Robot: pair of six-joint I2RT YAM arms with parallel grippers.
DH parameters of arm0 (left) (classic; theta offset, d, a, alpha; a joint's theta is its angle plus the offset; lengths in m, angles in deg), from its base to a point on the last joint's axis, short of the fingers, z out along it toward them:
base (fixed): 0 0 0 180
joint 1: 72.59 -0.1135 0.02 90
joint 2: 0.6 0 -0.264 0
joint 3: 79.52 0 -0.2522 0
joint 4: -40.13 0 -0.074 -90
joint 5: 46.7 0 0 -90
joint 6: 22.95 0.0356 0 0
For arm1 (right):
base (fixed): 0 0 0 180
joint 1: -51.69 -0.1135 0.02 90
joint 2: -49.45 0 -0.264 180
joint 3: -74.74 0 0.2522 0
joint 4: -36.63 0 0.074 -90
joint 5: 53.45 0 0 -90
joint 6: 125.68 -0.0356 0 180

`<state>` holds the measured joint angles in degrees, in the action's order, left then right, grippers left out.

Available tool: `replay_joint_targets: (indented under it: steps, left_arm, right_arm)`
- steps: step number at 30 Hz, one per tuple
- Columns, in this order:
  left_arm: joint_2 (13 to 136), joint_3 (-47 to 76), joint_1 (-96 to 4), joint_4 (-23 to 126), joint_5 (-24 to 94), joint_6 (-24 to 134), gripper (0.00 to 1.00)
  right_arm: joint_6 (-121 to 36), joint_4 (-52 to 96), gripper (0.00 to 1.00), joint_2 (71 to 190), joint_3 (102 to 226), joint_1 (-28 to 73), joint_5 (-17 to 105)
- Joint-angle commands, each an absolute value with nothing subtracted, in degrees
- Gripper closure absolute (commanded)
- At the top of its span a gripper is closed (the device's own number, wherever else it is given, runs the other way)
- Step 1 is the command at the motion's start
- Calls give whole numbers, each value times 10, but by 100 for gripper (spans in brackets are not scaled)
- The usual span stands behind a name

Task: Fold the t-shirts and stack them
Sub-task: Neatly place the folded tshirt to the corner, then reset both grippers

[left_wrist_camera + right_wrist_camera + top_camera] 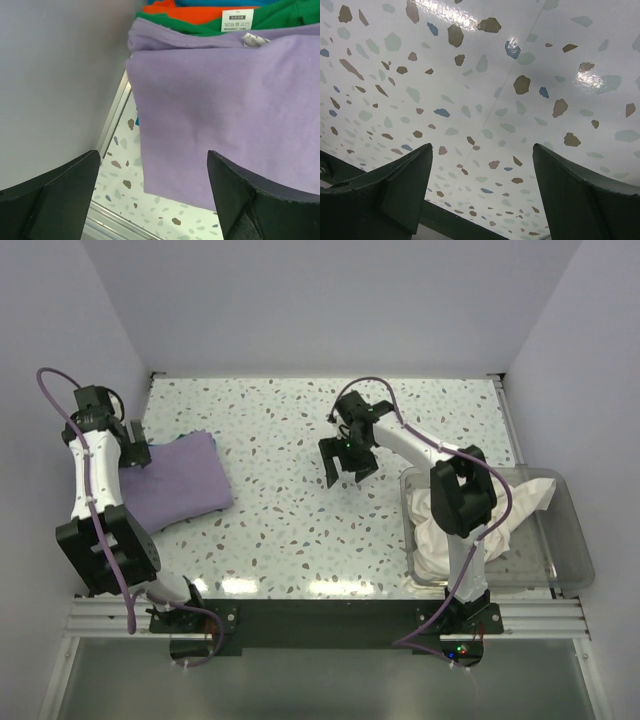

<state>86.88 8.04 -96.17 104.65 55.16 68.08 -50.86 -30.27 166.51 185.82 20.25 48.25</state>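
A folded lavender t-shirt [180, 480] lies on top of a stack at the table's left side. In the left wrist view the lavender t-shirt [225, 115] covers a green one [280, 17], with orange [190, 12] and blue edges beyond it. My left gripper [137, 453] stands open at the stack's far left edge, its jaws [152, 155] wide apart with nothing between them. A cream white t-shirt [520, 505] lies crumpled in the clear bin [570, 560]. My right gripper [346, 472] hangs open over bare table [481, 147], holding nothing.
The clear bin sits at the table's near right, beside the right arm's base. White walls close in on the left, back and right. A metal rail [112, 120] runs along the table's left edge next to the stack. White care tags [237, 20] show on the stacked shirts.
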Motion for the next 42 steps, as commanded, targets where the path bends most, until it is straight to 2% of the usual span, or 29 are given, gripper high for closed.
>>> replay_joint_targets:
  steps: [1,10,19,23,26,29,32,34,42]
  left_arm:
    - [874,38,-967,1042,569,657,7]
    - [795,73,-934,950,475,605,9]
    - [725,160,-733,806,475,460,13]
    - [709,190,-615,754,488,425,16]
    - [706,210,-553,730,502,406,14]
    - [714,214,-512,731,499,396,7]
    - [699,228,-467,733,566,375,5]
    - [677,239,-450,719,588,365,0]
    - [644,262,-448,707,625,363,0]
  right_arm:
    - [-500,-315,15,1668,1872,202,493]
    - [-526,-259,15,1608,1820,206,475]
    - [-538,-193,15,1526,1764,207,415]
    - [-554,-155,15,1472,1717,207,375]
    - [-569,-135,15,1446,1695,209,353]
    - [-590,-117,15,1414,1655,210,325]
    - [-609,-104,14,1385,1626,212,292]
    - [-620,-103,14,1366,1613,213,269]
    - [-644,-96,13,1303,1558,214,206]
